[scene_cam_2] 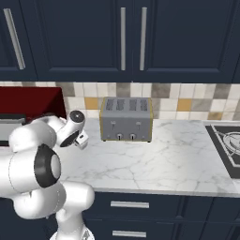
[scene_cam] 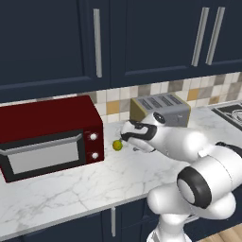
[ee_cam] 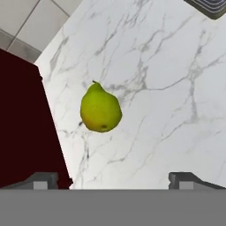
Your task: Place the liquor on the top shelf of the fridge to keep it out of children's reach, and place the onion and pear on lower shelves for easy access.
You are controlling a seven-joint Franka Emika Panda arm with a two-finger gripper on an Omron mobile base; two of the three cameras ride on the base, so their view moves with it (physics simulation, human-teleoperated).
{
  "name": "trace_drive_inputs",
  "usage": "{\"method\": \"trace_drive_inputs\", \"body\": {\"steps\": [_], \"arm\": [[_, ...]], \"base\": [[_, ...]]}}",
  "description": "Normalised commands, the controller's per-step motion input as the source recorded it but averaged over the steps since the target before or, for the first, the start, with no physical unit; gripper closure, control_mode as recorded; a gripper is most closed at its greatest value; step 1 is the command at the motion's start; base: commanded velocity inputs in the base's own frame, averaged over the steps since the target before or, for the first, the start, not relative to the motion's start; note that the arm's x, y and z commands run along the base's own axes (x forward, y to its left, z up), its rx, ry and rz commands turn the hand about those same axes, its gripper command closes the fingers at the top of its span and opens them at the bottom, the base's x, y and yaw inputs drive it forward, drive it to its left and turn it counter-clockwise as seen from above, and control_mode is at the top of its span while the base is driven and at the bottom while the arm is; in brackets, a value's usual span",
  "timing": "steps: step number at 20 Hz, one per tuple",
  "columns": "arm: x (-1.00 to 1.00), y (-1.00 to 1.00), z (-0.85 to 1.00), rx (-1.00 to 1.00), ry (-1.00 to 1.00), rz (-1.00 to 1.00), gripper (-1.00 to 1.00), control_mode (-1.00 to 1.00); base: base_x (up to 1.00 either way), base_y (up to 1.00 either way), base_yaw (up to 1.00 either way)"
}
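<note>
Pear (ee_cam: 100,110) lies straight ahead of the gripper (ee_cam: 114,178), along the line the hand looks, and a shade toward the finger tip (ee_cam: 42,180) that stands by the red microwave (ee_cam: 22,123) rather than dead centre between the two. It rests on the white marble counter (ee_cam: 167,88), apart from both tips, with its narrow stem end pointing away from the hand, so its long axis runs roughly along the approach and across neither finger. The jaws stand spread wide and empty, with marble showing between them. From the left base view the pear (scene_cam: 117,145) sits just beyond the gripper's (scene_cam: 126,138) nose, between it and the microwave's (scene_cam: 49,134) control-knob corner, with the toaster (scene_cam: 160,109) off behind the wrist. The microwave wall is close on that one side, so my judgement is that the descent wants a slight shift toward the microwave to centre the fruit, without letting that finger scrape the appliance.
</note>
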Motion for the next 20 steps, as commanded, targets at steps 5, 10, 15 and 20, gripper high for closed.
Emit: {"method": "trace_drive_inputs", "body": {"steps": [5, 10, 15, 20], "arm": [[0.22, 0.00, -0.15, 0.05, 0.00, 0.00, -1.00, -1.00], [0.21, 0.00, -0.13, 0.08, 0.00, 0.00, -1.00, -1.00], [0.19, 0.00, -0.16, 0.06, 0.00, 0.00, -1.00, -1.00], [0.14, 0.00, -0.19, 0.03, 0.00, 0.00, -1.00, -1.00]], "base": [[0.00, 0.00, 0.00], [0.00, 0.00, 0.00], [0.00, 0.00, 0.00], [0.00, 0.00, 0.00]]}}
